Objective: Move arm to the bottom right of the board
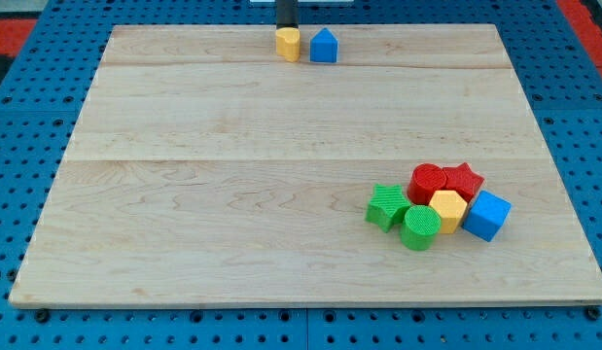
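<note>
My tip (285,27) is at the view's top, just above centre-left, touching the top side of a yellow block (288,44). A blue house-shaped block (324,46) sits right beside the yellow one. At the view's lower right lies a cluster: a green star block (387,206), a green cylinder (420,227), a red cylinder (428,182), a red star block (463,181), a yellow hexagonal block (447,209) and a blue cube (486,215). The tip is far from this cluster.
The wooden board (232,194) lies on a blue pegboard surface (28,117). Red areas show at the view's top corners (9,24).
</note>
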### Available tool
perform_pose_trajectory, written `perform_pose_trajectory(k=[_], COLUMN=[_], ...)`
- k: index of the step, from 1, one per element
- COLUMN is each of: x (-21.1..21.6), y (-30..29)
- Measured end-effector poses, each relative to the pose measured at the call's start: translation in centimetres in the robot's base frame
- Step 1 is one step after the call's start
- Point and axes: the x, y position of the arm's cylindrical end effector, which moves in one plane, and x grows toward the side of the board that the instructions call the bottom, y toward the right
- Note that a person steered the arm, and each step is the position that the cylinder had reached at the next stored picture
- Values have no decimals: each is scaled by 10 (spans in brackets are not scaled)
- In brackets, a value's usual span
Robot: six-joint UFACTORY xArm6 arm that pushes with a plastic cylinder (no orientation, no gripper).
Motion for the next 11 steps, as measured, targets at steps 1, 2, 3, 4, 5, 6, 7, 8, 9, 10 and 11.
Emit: perform_pose_trajectory(k=[1, 2, 3, 4, 5, 6, 7, 8, 9, 10, 11], x=[-2, 0, 11, 29, 67, 157, 227, 291, 360, 385, 379], y=[37, 75, 102, 97, 118, 175, 255, 335, 312, 262, 209])
